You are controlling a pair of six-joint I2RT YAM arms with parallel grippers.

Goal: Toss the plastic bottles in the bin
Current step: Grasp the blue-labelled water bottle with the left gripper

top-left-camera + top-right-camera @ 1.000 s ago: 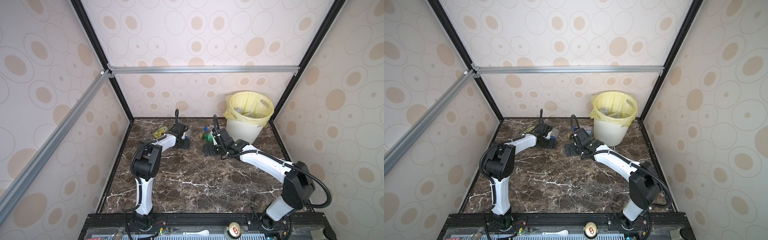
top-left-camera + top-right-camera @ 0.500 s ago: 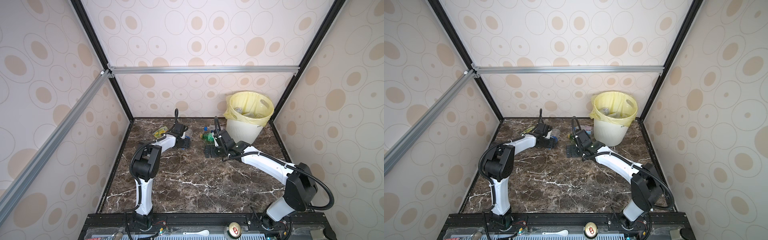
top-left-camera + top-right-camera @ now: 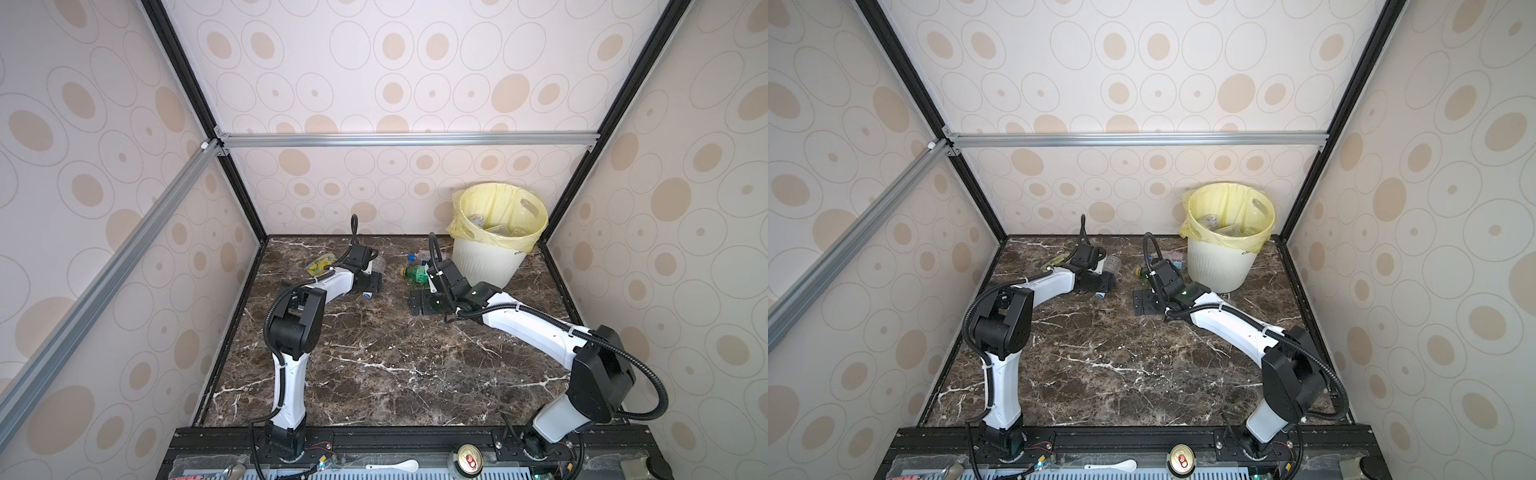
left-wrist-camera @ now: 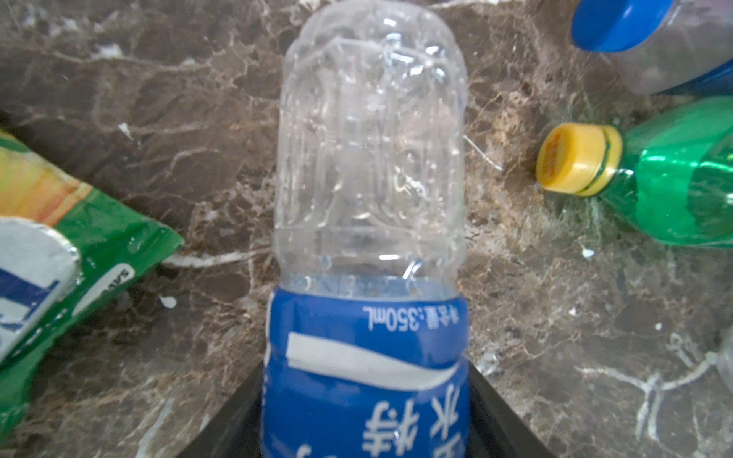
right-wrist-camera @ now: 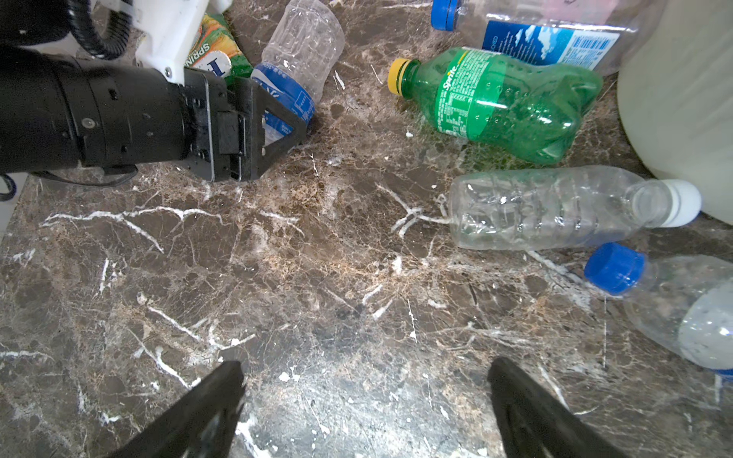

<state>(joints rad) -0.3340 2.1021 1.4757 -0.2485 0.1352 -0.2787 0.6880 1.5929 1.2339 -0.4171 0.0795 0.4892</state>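
A clear plastic bottle with a blue label (image 4: 369, 158) lies on the marble floor, and my left gripper (image 4: 365, 368) is shut on its labelled part, one black finger against each side; the right wrist view shows the same grip (image 5: 277, 115). My right gripper (image 5: 365, 370) stands open over bare floor with nothing between its fingers (image 3: 419, 303). Beyond it lie a green Sprite bottle (image 5: 503, 103), a clear white-capped bottle (image 5: 555, 208), a blue-capped bottle (image 5: 674, 301) and another blue-labelled one (image 5: 547, 39). The bin (image 3: 486, 266), white with a yellow liner, stands at the back right with bottles inside.
A yellow-green snack packet (image 4: 59, 246) lies beside my left gripper, near the back left (image 3: 320, 262). A drink can (image 3: 468, 457) and a white spoon (image 3: 395, 465) rest on the front rail. Patterned walls enclose the floor on three sides.
My left gripper's jaws have closed in on the blue-labelled bottle. The right arm has shifted slightly, its gripper still wide open.
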